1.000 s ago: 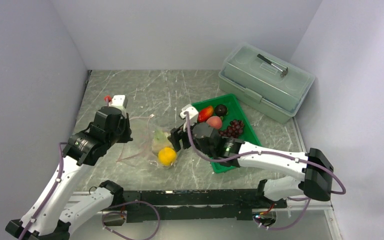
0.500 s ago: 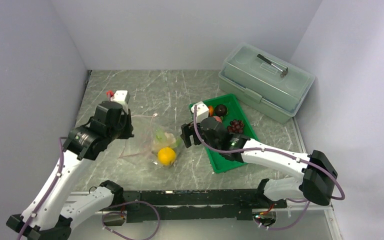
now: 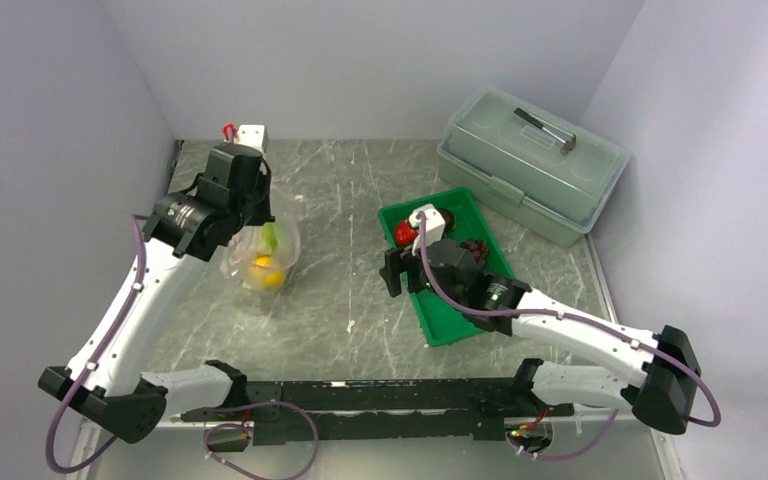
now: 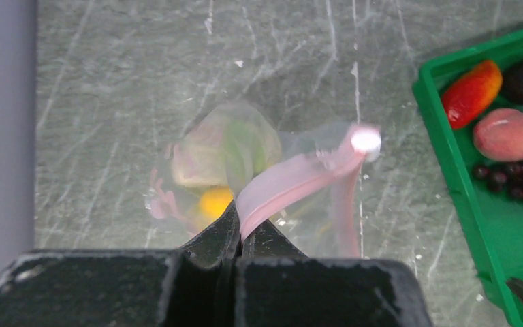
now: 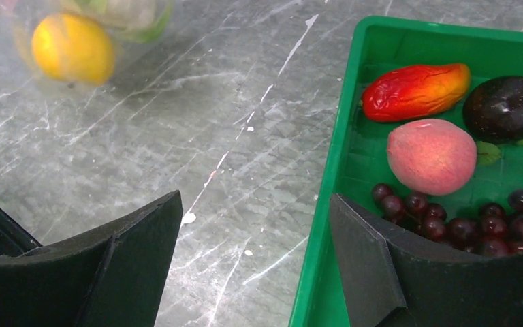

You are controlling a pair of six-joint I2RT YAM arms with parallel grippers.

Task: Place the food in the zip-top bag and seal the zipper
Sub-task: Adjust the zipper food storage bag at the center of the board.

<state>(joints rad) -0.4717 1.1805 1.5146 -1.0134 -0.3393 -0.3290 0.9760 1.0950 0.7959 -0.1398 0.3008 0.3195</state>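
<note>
My left gripper (image 4: 240,235) is shut on the pink zipper (image 4: 293,180) of the clear zip-top bag (image 3: 260,250) and holds it lifted at the left. Inside hang the yellow-orange fruit (image 3: 265,271) and the white-and-green vegetable (image 4: 225,143). My right gripper (image 5: 255,238) is open and empty over the left rim of the green tray (image 5: 344,136). The tray holds the red-orange fruit (image 5: 415,90), the pink peach (image 5: 431,156), the dark purple ball (image 5: 505,109) and the grape bunch (image 5: 477,218). In the top view the right gripper (image 3: 392,272) is apart from the bag.
A pale green lidded box (image 3: 530,165) stands at the back right, behind the tray (image 3: 440,330). Grey walls close in the left, back and right sides. Bare marbled tabletop (image 3: 340,300) lies between the bag and the tray.
My left gripper has lifted the bag up and toward the back left, with the two foods inside. My right gripper has drawn back from the bag to the tray's left rim.
</note>
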